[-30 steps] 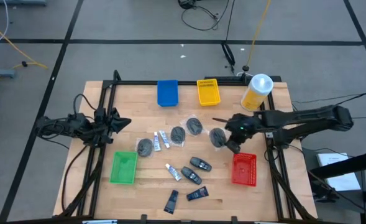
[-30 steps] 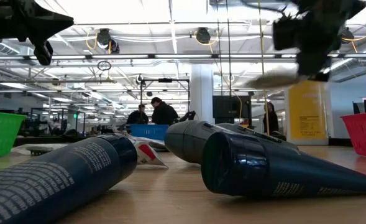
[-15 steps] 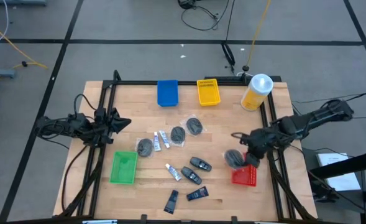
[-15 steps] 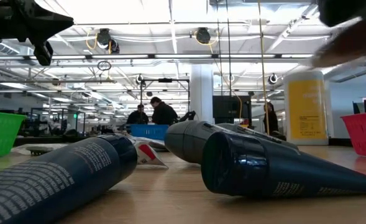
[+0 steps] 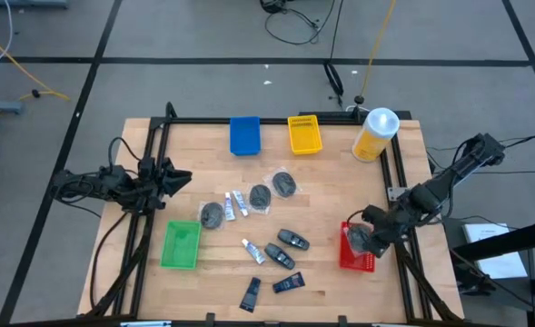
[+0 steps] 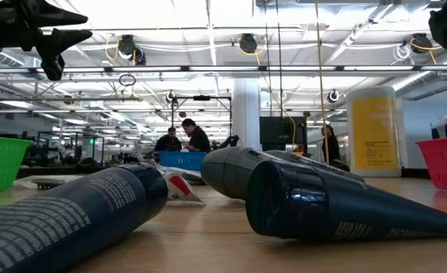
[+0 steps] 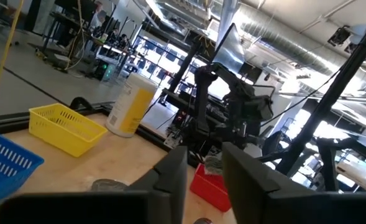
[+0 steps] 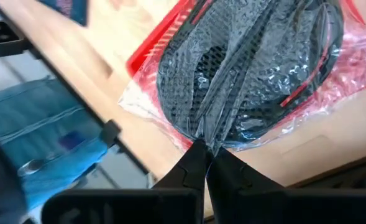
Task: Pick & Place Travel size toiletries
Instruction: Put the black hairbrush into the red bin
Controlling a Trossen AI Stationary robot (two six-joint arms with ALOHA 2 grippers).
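Where toiletries [image 5: 282, 241] crowd mid-table, trays [image 5: 180, 246] ring them.

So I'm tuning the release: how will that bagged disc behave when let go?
The bagged disc hangs from the right end effector by a pinch of clear wrap, so it is probably light and may swing. The crinkly film looks floppy and slippery; it should drop flat into the red tray.

My pale wooden tabletop [image 5: 194, 163]: four coloured plastic trays, yellow white-capped bottle [image 5: 374, 134], scattered bagged grey discs, small tubes.

Jaws pinch bagged dark disc [image 8: 251, 74] over red tray [image 8: 155, 46].
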